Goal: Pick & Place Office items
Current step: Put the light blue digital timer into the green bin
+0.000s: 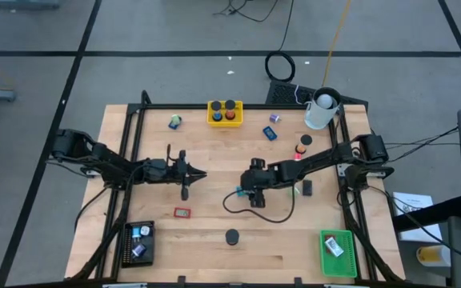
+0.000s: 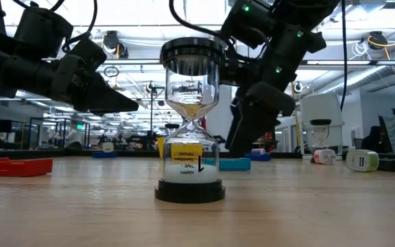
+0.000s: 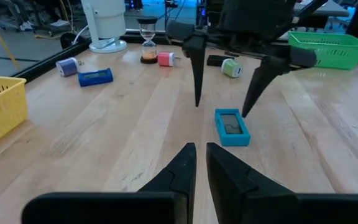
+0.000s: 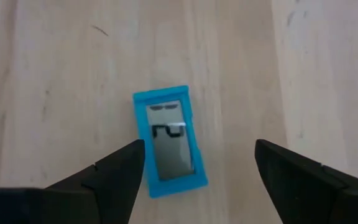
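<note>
Fingers of your right end effector (image 4: 194, 171) are standing spread wide over the cyan rectangular item (image 4: 169, 140), which is lying flat on the tabletop (image 1: 214, 156) near the middle; that straddle is probably lining you up for a pinch across its short sides. Your left end effector (image 3: 201, 162) is waiting clenched and empty, facing it from close by. As for containers, the yellow tray (image 1: 225, 113) is holding a few round items, the black tray (image 1: 139, 242) a few small ones, the green tray (image 1: 338, 253) one white piece and a dark red one. Other items are lying loose.
</note>
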You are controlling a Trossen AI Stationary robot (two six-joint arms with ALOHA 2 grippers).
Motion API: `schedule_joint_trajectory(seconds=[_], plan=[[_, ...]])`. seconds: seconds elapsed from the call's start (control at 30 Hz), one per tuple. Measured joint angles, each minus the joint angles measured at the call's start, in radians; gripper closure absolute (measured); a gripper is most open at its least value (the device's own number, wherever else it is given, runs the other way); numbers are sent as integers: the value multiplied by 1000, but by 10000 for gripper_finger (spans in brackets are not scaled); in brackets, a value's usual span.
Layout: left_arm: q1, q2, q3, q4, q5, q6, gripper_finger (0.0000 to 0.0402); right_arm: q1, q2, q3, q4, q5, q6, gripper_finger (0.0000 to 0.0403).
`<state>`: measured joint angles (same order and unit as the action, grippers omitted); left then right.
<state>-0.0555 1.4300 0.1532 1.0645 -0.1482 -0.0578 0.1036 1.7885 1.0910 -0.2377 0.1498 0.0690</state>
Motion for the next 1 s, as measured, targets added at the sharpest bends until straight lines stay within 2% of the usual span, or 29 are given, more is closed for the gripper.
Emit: schedule_joint_trajectory(seconds=[0.27,0.53,0.63,0.87,1.0], plan=[[0,0,0,-8,0,-4,355,-6,30,0,33,-81,8,129],[0,0,0,-15,0,-4,355,-19,72,0,43,-100,-3,149],[0,0,0,-15,0,-4,355,-19,72,0,46,-103,-5,172],[0,0,0,-15,0,-4,355,-19,73,0,41,-102,37,253],[0,0,0,-15,0,-4,355,-12,58,0,21,-98,54,255]])
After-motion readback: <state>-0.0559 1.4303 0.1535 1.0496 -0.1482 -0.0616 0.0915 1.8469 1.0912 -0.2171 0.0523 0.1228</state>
